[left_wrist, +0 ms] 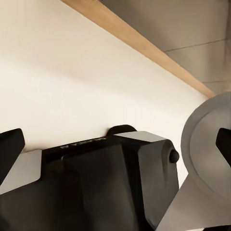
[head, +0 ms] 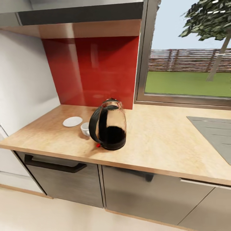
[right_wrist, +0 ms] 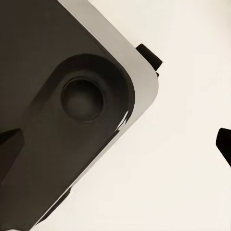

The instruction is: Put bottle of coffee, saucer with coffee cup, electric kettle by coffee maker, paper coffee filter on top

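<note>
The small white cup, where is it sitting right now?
In the head view, the small white cup stands on the wooden countertop, tucked against the left side of the glass kettle, just right of the white saucer.

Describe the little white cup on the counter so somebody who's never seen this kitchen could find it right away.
Start at the glossy red backsplash panel and drop to the light wooden countertop below it. A tall clear-glass electric kettle with a black handle stands there; the small white coffee cup sits against its left side. Unlike the flat white saucer nearby, it's deep and bowl-shaped.
</note>
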